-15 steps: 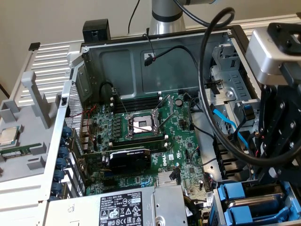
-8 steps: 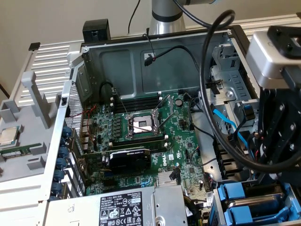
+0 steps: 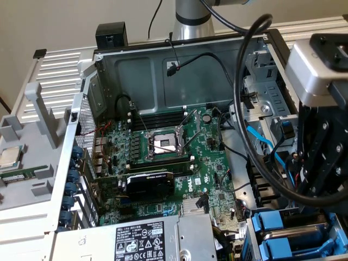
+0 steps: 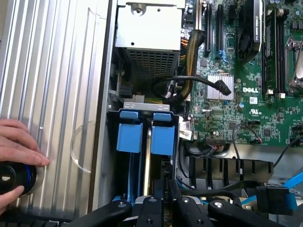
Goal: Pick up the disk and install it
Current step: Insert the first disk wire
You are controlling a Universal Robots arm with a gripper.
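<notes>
Black gripper [image 4: 166, 178], fingers drawn close together, directly over the disk [image 4: 163, 135], which stands in the drive bay [image 4: 142, 105]; any grip on it cannot be told. 1 more blue-framed drive [image 4: 129, 132] just beside it. Beyond: power-supply box [image 4: 149, 35], then Dell motherboard [image 4: 246, 85]. To one side: a person's hand [image 4: 16, 151].

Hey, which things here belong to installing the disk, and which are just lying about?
Job: blue disk frames in the drive bay; gripper nearest them.
Lying about: processor chip; power supply; graphics card; a hand on a black knob.
</notes>
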